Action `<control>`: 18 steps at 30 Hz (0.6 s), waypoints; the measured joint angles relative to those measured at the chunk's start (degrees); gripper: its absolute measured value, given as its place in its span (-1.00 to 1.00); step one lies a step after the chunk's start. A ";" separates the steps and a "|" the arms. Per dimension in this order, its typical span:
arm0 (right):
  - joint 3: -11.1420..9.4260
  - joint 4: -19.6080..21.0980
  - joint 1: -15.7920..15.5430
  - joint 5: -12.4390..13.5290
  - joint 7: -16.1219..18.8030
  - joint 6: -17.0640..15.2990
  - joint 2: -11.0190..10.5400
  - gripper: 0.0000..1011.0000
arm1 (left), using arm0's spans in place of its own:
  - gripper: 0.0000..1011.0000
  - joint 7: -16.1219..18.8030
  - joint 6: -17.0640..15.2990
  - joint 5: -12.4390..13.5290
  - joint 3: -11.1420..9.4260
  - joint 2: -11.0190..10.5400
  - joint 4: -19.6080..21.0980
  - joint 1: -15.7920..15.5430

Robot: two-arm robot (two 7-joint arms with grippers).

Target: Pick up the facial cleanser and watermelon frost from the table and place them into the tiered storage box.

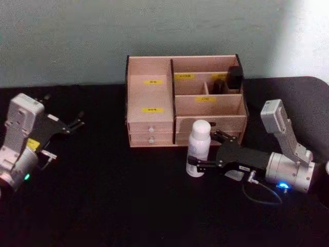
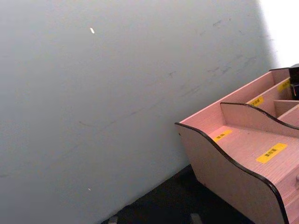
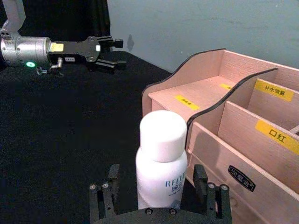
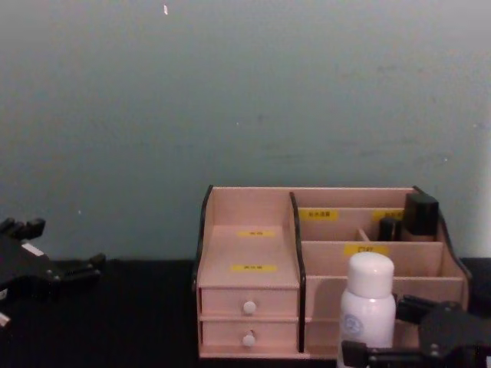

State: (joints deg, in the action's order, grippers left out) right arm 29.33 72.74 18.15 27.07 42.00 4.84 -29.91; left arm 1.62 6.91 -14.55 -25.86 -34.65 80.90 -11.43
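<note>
So, right now we've got the right pincer [image 1: 204,149] reaching in low from the right with its jaws spread on either side of the facial cleanser [image 3: 161,154]. In the right wrist view there's a sliver of gap on both sides of the bottle, so we'd call it straddling, not gripping yet. The bottle stands upright on the black worktop [image 1: 118,195], just in front of the tiered storage box [image 1: 154,95], near its right half. Coming in sideways around the lower body makes sense to us: the bottle is tall and smooth, and a low grab should keep it from tipping when the jaws close.

The left pincer [image 1: 76,125] hovers well off to the left, jaws wide open and holding nothing. Our guess is it's just parked out of the way.

Counting:
- one white bottle
- one box, with two small drawers [image 4: 249,322] stacked on its left side, a white knob on each
- five yellow labels that we can make out
- two small black containers, a taller one [image 1: 235,77] and a shorter one [image 1: 219,85], already in the back right compartment

We'd say the front right tiers look the freest for the bottle.
</note>
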 joint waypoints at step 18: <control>-0.08 0.17 -0.10 -0.01 -0.01 0.03 -0.10 0.17 | 0.98 0.00 0.00 0.00 0.00 0.00 0.00 0.00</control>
State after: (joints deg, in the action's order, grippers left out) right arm 29.25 72.91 18.05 27.06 41.99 4.86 -30.01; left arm 1.62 6.91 -14.55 -25.86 -34.65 80.90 -11.43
